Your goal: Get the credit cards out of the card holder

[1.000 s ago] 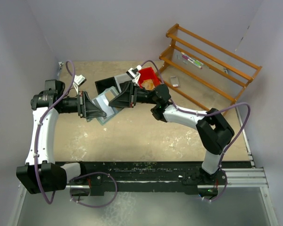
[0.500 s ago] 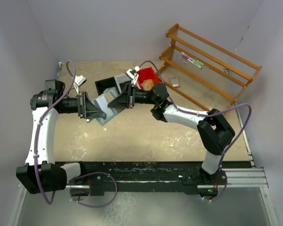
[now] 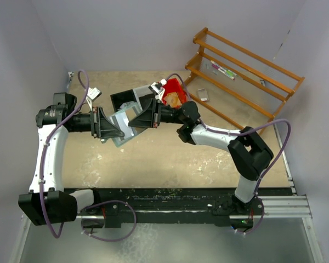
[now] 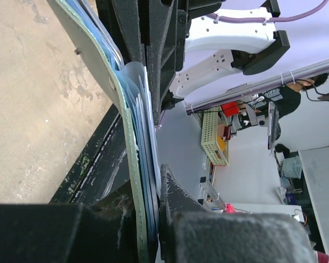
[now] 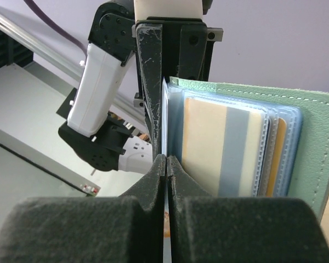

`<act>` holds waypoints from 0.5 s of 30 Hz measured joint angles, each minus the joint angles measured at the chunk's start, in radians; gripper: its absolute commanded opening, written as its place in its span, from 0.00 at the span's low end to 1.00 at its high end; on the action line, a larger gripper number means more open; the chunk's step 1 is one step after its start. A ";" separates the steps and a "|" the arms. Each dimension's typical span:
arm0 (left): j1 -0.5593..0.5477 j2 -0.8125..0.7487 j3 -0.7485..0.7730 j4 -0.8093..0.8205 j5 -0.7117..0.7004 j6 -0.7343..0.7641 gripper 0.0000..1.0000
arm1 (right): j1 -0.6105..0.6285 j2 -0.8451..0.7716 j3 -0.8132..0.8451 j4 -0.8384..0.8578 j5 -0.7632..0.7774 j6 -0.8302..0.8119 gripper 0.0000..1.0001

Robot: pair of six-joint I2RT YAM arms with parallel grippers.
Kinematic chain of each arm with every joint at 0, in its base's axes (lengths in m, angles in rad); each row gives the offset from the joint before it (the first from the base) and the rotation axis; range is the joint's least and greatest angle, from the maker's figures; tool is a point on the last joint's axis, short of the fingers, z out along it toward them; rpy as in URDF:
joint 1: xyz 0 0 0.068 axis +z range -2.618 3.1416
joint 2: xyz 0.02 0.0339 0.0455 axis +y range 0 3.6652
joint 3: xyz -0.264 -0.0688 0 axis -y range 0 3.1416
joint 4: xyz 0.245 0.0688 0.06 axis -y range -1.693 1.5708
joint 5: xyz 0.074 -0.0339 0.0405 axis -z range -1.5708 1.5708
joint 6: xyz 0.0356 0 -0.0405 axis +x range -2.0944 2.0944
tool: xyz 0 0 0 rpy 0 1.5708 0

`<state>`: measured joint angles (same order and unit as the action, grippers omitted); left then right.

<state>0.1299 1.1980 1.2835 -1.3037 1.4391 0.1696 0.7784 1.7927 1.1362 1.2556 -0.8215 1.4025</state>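
Note:
The card holder (image 3: 122, 121), a pale mint-green wallet with clear pocket pages, is held in the air over the table's left middle. My left gripper (image 3: 116, 131) is shut on its lower edge; in the left wrist view the cover and pages (image 4: 122, 109) sit squeezed between the jaws (image 4: 152, 183). My right gripper (image 3: 134, 119) meets it from the right and is shut (image 5: 165, 160) on a thin pale sheet seen edge-on, a credit card as far as I can tell. Beside it a cream-and-grey credit card (image 5: 219, 148) and an orange one (image 5: 280, 159) show inside pockets of the holder (image 5: 318, 142).
A black bin (image 3: 124, 98) and a red bin (image 3: 174, 91) stand behind the grippers. A wooden rack (image 3: 247, 71) fills the far right, with a small silver device (image 3: 203, 95) on the table before it. The two arms are nose to nose.
The right gripper has closed. The left gripper and the holder have stayed about where they were.

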 measured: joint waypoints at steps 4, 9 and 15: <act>-0.006 0.000 0.000 -0.001 0.000 0.008 0.14 | -0.001 0.000 -0.024 0.045 0.002 0.029 0.00; -0.008 0.000 0.000 0.000 -0.002 0.010 0.15 | -0.005 -0.005 -0.035 0.046 0.016 0.034 0.03; -0.005 0.000 0.006 0.004 -0.002 0.010 0.14 | -0.003 -0.027 -0.034 -0.020 0.018 0.010 0.31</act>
<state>0.1253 1.1984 1.2900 -1.2999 1.4376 0.1791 0.7750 1.7660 1.1019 1.2354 -0.8032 1.4124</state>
